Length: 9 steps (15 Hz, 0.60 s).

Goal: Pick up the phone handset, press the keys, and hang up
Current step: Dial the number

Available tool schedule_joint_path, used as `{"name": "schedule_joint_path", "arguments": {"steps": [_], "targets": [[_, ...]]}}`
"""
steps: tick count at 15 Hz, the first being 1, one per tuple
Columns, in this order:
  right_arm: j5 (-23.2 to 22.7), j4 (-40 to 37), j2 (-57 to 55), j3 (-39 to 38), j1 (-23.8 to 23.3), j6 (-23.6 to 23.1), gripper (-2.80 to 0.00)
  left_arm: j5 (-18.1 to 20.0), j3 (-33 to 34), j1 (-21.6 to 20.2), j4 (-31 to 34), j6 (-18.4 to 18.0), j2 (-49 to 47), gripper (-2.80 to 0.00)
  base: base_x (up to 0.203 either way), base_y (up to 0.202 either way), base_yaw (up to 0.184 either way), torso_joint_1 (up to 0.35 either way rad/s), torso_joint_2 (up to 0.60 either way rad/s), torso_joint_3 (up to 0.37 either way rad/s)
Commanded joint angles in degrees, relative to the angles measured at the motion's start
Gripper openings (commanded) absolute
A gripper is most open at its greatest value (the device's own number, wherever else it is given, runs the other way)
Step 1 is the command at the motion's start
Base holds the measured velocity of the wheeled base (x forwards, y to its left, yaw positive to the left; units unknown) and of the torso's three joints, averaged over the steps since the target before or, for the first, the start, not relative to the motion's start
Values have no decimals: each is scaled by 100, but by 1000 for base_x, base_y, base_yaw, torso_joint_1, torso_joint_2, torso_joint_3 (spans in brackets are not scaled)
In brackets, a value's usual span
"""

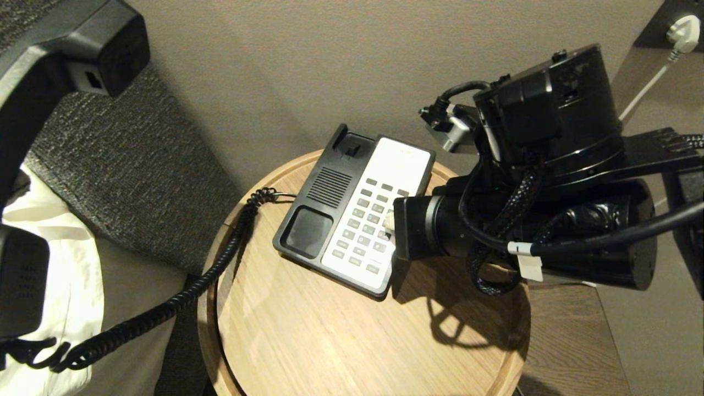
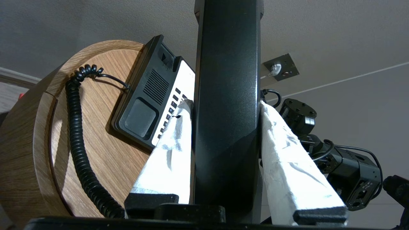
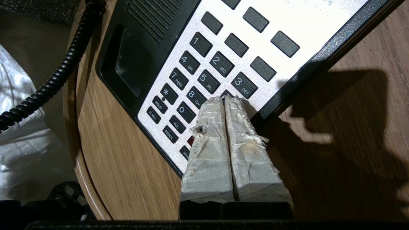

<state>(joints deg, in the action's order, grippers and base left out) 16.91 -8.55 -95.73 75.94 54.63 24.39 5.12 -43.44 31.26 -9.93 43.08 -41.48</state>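
Handset (image 2: 227, 95) lifted off the base, clamped between left fingers (image 2: 172, 143), well clear of the desk (image 1: 330, 341). Right fingers (image 3: 225, 105) pressed together, tips on keys (image 3: 204, 80) beside the 3. Risk: both taped tips wide enough to press two keys at once.

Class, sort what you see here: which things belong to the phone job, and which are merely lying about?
In the job:
handset, held by left gripper
keys, under shut right gripper
phone base
cord

Lying about:
round table
wall plug
white bedding
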Motion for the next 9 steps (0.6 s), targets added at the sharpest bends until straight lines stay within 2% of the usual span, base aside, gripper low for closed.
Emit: {"name": "schedule_joint_path", "arguments": {"steps": [1,9], "targets": [[98,1,-30,-8,-5,13,-280,2,-7,-4,-9,25,0,-280,0,0,0,0,0,0],[163,12,-104,-61,-5,22,-280,-2,-7,3,-9,25,9,-280,0,0,0,0,0,0]]}}
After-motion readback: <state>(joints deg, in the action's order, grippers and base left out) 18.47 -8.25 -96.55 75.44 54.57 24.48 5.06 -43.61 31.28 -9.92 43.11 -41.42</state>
